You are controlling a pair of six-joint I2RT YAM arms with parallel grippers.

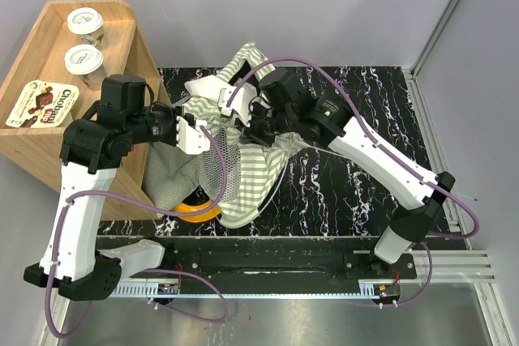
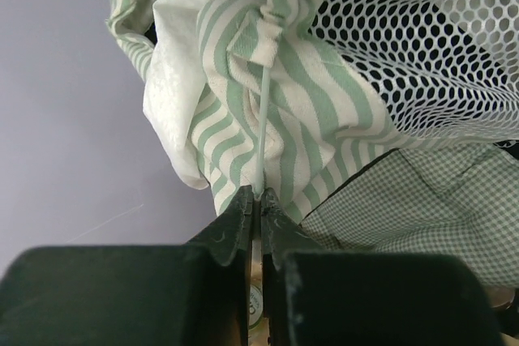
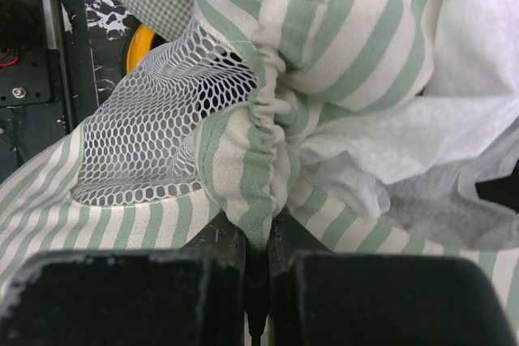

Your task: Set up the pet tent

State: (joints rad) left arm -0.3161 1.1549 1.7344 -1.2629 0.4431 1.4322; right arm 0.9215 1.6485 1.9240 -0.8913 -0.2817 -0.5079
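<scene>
We look down on a black marbled desk (image 1: 381, 91); the pet tent (image 1: 251, 188) lies crumpled toward its nine o'clock edge. Our left pincer (image 2: 257, 198) is clamped on the thin pole (image 2: 262, 127). Our right pincer (image 3: 258, 237), at three o'clock of the tent, grips the gathered striped sleeve (image 3: 263, 135).

Pale grey walls (image 1: 284, 6) closed in the black, white-veined surface (image 1: 381, 95). A wooden shelf unit (image 1: 32, 151) stood at the left, under even light.

Overhead from behind, wrist views close, sharing pet tent (image 1: 251, 185)
</scene>
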